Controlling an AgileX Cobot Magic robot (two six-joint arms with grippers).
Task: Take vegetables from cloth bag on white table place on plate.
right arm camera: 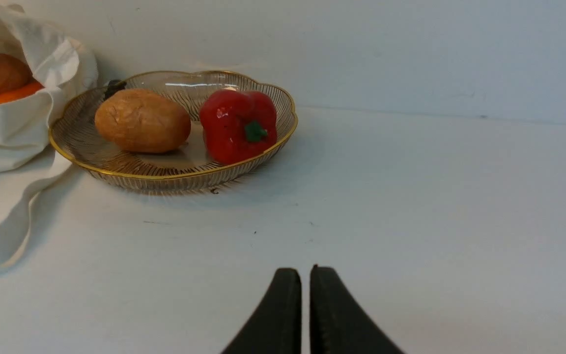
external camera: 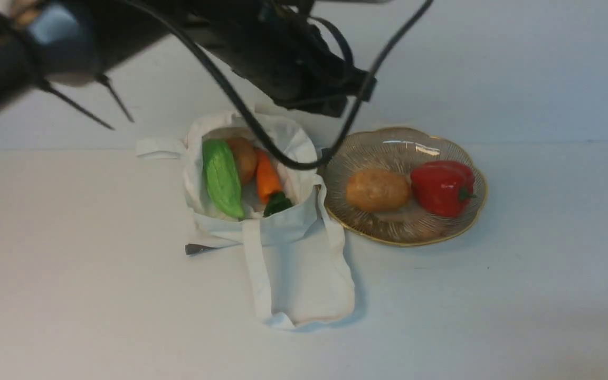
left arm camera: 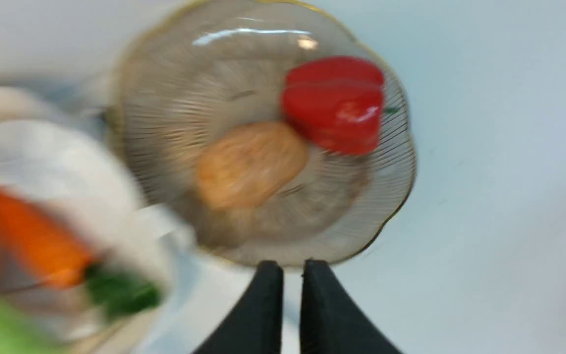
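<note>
The cloth bag point(external camera: 293, 264) lies open on the white table point(external camera: 72, 274). Inside it are a light green gourd point(external camera: 222, 177), a brown potato point(external camera: 243, 158) and an orange carrot point(external camera: 267, 177) with a dark green top. To its right, the plate point(external camera: 388, 150) holds another potato point(external camera: 378, 190) and a red pepper point(external camera: 444, 187). My left arm point(external camera: 293, 68) reaches across above the bag's far side. The left gripper point(left arm camera: 293, 266) is shut and empty, hovering near the plate point(left arm camera: 189, 98) edge; that view is blurred. My right gripper point(right arm camera: 305, 271) is shut and empty, low over bare table, well short of the plate point(right arm camera: 165, 176).
A black cable point(external camera: 283, 158) from the left arm hangs down over the bag's mouth. A small dark object point(external camera: 198, 248) pokes out from under the bag's left side. The bag's straps point(right arm camera: 3, 236) trail toward the front. A pale wall stands behind the table.
</note>
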